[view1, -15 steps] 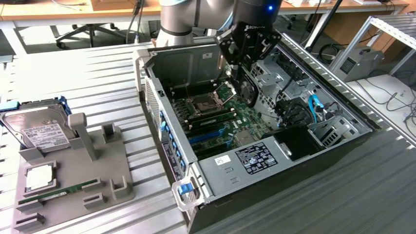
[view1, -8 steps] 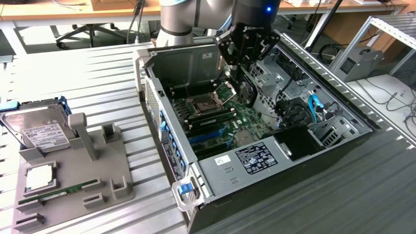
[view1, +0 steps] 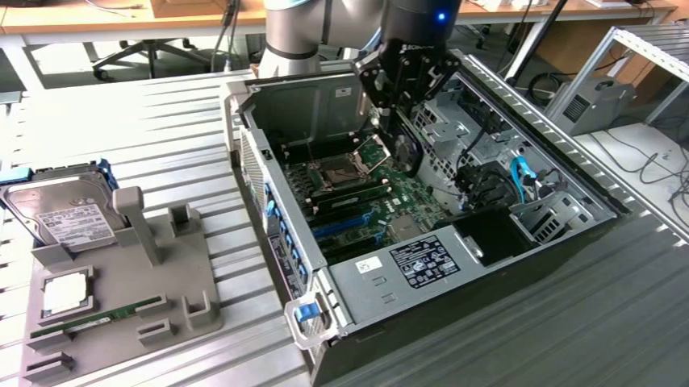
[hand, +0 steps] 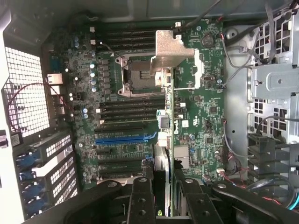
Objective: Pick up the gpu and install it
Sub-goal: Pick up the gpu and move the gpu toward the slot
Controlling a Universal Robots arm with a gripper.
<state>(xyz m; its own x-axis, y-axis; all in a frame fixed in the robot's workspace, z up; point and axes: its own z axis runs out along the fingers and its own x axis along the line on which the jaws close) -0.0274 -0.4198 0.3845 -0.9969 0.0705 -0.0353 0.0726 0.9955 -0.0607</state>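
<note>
My gripper [view1: 399, 106] hangs over the open computer case [view1: 323, 266] and is shut on the gpu [view1: 402, 145]. The card hangs edge-down from the fingers, above the motherboard [view1: 372, 201] near the processor socket. In the wrist view the gpu [hand: 171, 135] appears edge-on, with its silver end bracket [hand: 170, 46] at the far end and my gripper [hand: 163, 189] clamping the near end between black fingers [hand: 140, 196]. A long blue slot [hand: 124, 138] lies on the board beside the card, and the card is clear of it.
A grey parts holder [view1: 161, 274] sits on the table at the exterior view's left, carrying a silver hard drive [view1: 70, 222], a processor [view1: 67, 294] and a green RAM stick [view1: 97, 321]. Cables and a drive cage [view1: 538, 210] fill the case's right side.
</note>
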